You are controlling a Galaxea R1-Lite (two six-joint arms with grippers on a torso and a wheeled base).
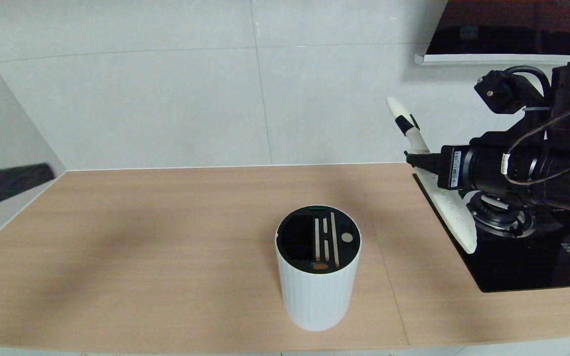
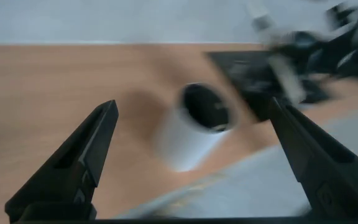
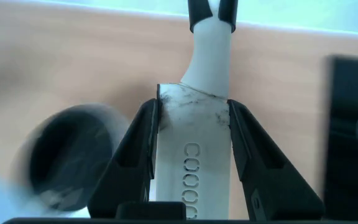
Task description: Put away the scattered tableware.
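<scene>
Right wrist view: right hand [image 3: 193,111] grips knife [image 3: 209,56] | left wrist: left hand [image 2: 191,106] spread

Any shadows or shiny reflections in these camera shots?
Head view: a dark patch lies on the light wooden countertop left of the white ribbed cylindrical holder; the glossy black hood mirrors dim shapes. Left wrist view: a shadow darkens the countertop beside that holder.

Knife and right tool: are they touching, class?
Touching. The right wrist view shows the right tool clamping the knife on both sides.
</scene>
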